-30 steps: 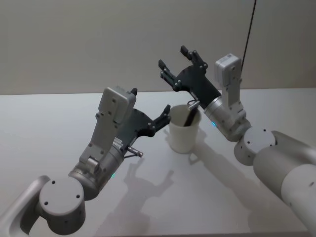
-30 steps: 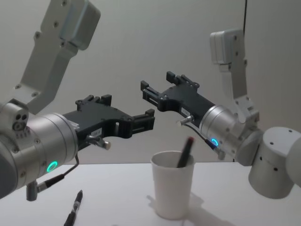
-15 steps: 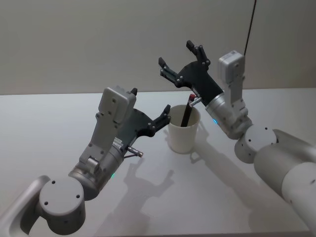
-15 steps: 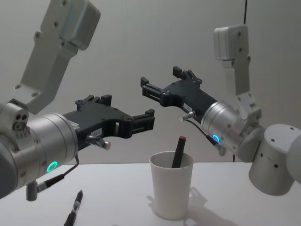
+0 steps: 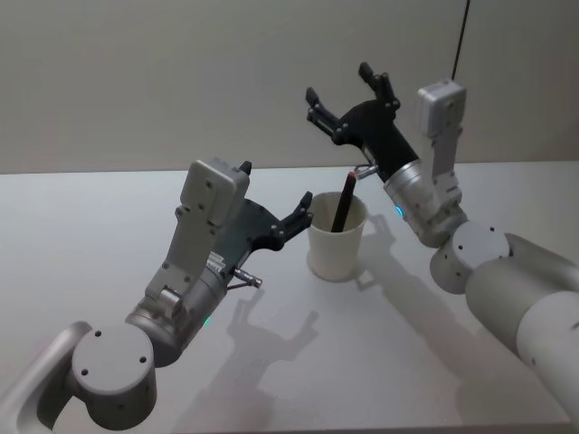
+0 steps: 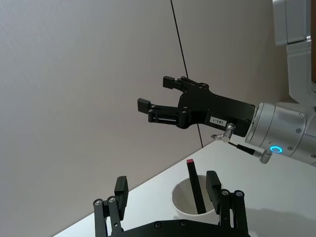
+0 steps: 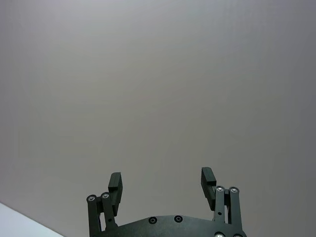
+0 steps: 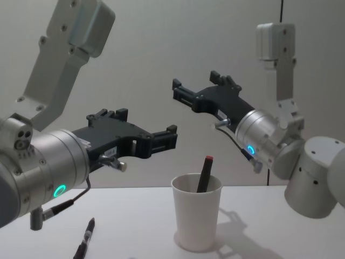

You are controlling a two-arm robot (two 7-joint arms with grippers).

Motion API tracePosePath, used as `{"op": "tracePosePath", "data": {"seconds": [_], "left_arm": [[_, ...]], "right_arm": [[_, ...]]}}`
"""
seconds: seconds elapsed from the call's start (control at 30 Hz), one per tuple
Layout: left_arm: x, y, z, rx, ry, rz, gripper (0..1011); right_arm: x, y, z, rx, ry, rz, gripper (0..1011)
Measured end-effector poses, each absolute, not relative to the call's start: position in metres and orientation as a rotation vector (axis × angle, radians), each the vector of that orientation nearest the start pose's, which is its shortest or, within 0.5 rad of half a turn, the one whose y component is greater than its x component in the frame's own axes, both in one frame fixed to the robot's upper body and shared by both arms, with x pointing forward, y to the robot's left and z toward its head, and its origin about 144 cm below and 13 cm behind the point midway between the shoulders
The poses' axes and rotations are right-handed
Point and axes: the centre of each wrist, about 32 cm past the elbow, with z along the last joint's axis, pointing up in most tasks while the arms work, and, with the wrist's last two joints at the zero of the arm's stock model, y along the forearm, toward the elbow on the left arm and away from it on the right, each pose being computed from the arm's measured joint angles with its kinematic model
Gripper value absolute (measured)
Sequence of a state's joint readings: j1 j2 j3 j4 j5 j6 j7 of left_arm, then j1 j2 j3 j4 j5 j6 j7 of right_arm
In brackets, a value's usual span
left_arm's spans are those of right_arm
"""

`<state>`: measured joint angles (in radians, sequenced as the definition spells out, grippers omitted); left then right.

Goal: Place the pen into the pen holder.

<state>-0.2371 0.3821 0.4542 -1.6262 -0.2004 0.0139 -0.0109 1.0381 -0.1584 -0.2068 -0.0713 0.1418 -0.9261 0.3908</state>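
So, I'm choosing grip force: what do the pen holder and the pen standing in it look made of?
Pen holder: looks like thin white paper with a matte finish. The signs are the rolled rim and tapered wall, like a disposable cup, though thin plastic cannot be ruled out.
Pen: probably plastic, judging by the smooth dark barrel and red end. No metallic shine shows.

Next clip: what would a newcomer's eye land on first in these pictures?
The white paper cup in the middle of the table, with a dark, red-tipped pen leaning inside it. Above it the right gripper hangs open and empty, and the left gripper, also open, hovers beside the cup on the robot's left. A second pen lies on the table, nearer the robot's left.
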Motion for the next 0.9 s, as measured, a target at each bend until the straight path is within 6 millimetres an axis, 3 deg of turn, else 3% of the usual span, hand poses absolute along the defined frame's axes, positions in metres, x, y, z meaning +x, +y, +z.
{"op": "tracePosePath", "data": {"seconds": [0.9], "left_arm": [[0.492,0.198,1.204,0.061,-0.268,1.124,1004]], "right_arm": [[0.671,-0.133,1.185,0.349,-0.252,-1.170,1001]]}}
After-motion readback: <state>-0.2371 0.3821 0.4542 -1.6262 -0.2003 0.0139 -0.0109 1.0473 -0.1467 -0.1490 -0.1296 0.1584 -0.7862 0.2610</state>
